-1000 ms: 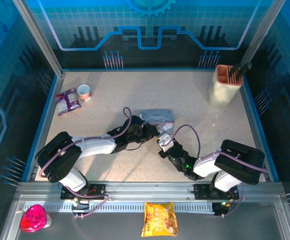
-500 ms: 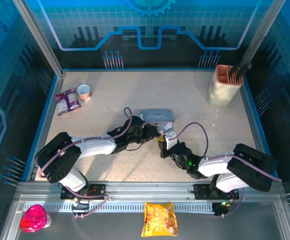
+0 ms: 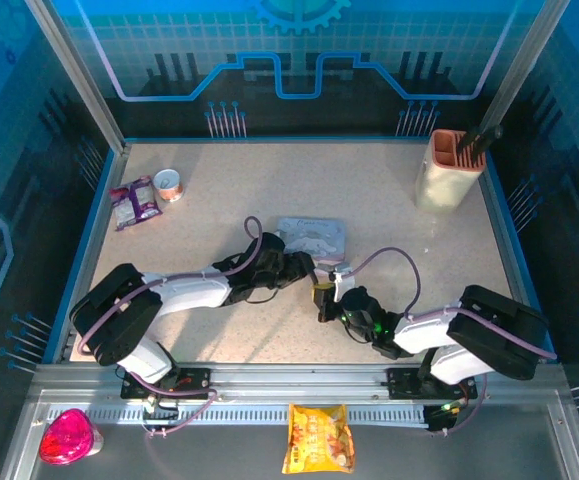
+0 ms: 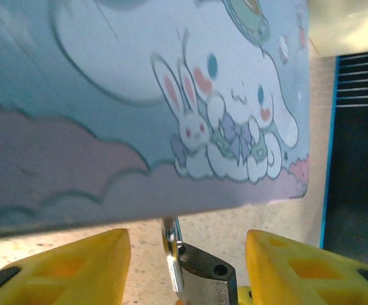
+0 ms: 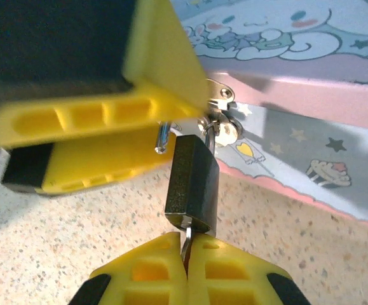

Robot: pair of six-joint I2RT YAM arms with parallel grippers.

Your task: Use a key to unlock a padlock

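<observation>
Lower centre of our right wrist view, the right gripper (image 5: pixel 187 260) pinches a thin silver key (image 5: pixel 186 236) under the dark blocky padlock (image 5: pixel 193 184). In our left wrist view, we see the left gripper (image 4: pixel 187 249) spread around it.

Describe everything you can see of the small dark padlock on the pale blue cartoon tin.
The small dark padlock has a blocky, matte, metal-looking body and a thin silvery shackle hooked through the shiny hasp of the pale blue rectangular cartoon tin. It sits at the tin's front edge, over the speckled beige table. A thin silver key enters its bottom end, pinched between the right gripper's shut yellow fingers. The left gripper's yellow fingers flank it, open. Whether the shackle has released is unclear.
</observation>
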